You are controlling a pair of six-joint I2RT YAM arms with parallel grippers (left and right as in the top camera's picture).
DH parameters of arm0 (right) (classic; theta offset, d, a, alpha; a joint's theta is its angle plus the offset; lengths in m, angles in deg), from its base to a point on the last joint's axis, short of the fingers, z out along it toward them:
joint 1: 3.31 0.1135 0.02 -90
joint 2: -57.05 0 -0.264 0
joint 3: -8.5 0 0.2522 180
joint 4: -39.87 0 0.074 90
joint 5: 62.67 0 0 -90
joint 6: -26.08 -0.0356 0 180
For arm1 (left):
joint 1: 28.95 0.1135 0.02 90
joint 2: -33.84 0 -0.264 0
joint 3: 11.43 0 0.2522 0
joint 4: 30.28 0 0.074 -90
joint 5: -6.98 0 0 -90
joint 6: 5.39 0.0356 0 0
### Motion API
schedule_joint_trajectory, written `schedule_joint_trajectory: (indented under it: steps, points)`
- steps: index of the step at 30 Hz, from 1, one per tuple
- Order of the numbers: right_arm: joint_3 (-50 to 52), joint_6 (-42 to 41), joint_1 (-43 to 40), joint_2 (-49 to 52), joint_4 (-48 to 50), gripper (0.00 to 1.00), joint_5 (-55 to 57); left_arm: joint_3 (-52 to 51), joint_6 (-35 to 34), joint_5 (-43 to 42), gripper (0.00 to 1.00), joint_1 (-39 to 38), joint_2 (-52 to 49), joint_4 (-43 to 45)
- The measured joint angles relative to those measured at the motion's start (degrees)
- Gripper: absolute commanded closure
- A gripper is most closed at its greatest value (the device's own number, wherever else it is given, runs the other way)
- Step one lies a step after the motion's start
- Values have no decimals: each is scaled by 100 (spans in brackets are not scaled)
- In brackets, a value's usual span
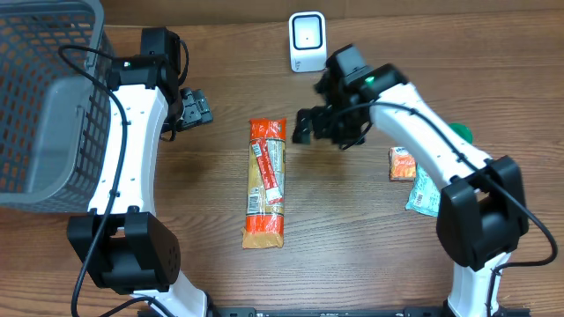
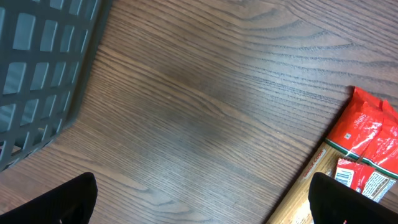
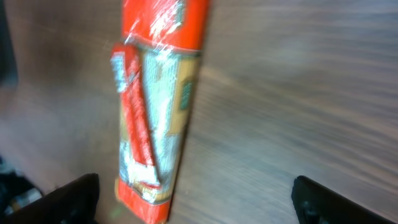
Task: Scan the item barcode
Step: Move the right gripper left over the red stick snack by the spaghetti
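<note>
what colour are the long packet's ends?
The packet has red-orange ends and a tan middle; clearest in the overhead view.

Overhead looks straight down; both wrist cameras skim the table (image 1: 352,264) close up (right's blurred), all sharing the packet (image 1: 266,180).

Long red-ended packet (image 1: 266,183), perhaps pasta, lies flat, label up; white scanner (image 1: 307,40) stands apart beyond it.
</note>
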State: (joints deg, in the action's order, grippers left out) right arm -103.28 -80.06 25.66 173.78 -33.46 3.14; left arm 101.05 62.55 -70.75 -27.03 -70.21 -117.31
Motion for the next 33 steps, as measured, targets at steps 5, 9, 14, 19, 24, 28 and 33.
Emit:
schedule_joint_trajectory:
  steps: [5, 9, 14, 19, 24, 28, 33]
  points:
    - [328, -37, 616, 0, 435, 35, -90, 0, 0, 0, 0, 0, 0, 0]
    - [649, -35, 1091, 0, 817, 37, -31, 0, 0, 0, 0, 0, 0, 0]
    - [918, -186, 1464, 0, 1095, 47, 251, 0, 0, 0, 0, 0, 0, 0]
    - [992, -304, 1622, 0, 1224, 58, 654, 0, 0, 0, 0, 0, 0, 0]
    - [1001, -339, 1655, 0, 1329, 59, 815, 0, 0, 0, 0, 0, 0, 0]
    - [1108, -472, 1655, 0, 1561, 59, 872, 0, 0, 0, 0, 0, 0, 0]
    - [1475, -595, 1655, 0, 1904, 64, 898, 0, 0, 0, 0, 0, 0, 0]
